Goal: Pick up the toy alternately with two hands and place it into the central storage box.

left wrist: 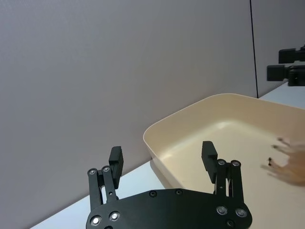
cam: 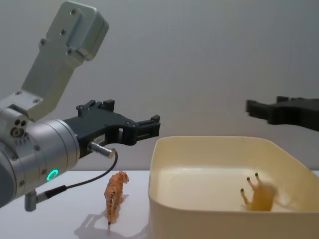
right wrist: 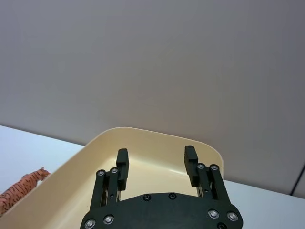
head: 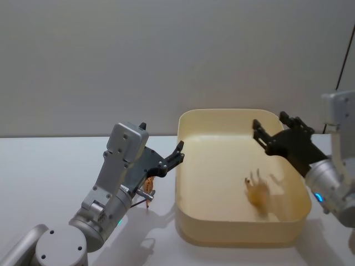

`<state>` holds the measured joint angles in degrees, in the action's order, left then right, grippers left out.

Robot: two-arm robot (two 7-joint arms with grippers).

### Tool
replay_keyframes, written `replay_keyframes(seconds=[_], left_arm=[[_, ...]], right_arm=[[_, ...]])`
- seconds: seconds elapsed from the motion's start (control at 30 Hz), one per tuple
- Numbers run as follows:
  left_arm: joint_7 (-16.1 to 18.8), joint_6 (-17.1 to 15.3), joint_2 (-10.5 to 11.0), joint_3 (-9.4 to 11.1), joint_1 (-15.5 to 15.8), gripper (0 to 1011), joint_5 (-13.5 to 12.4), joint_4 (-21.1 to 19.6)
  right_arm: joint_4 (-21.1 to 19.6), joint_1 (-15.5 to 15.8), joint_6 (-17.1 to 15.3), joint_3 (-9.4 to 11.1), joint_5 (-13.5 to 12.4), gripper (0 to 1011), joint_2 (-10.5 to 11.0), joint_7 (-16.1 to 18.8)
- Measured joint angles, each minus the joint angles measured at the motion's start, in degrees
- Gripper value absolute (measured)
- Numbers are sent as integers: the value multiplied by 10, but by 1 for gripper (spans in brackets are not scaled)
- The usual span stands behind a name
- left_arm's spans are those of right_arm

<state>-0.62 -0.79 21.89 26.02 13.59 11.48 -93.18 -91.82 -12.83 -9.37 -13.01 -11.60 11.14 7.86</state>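
Right claw spread wide, empty, hung above central storage box near its 2 o'clock rim. Blurred tan toy was inside box, around 4 o'clock of floor. Left claw also wide, empty, raised just outside 9 o'clock rim. Striped orange tiger toy stood on tabletop beneath it.

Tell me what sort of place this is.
Probably a robot test bench: a white table against a plain grey wall, the left gripper and right gripper open above it, and a cream storage box with a toy tiger beside it.
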Motion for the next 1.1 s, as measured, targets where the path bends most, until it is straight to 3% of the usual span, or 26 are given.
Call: replay_keyframes(seconds=[0.27, 0.43, 0.7, 1.1], left_arm=[[0, 0, 0, 0, 0, 1001, 0, 0], [0, 0, 0, 0, 0, 1001, 0, 0], [0, 0, 0, 0, 0, 1001, 0, 0], [0, 0, 0, 0, 0, 1001, 0, 0]], right_arm=[[15, -17, -8, -9, 7, 898, -14, 11], [13, -16, -7, -5, 6, 1000, -10, 10], [-10, 7, 0, 17, -13, 1001, 16, -9], [-62, 69, 8, 68, -58, 1001, 71, -49]])
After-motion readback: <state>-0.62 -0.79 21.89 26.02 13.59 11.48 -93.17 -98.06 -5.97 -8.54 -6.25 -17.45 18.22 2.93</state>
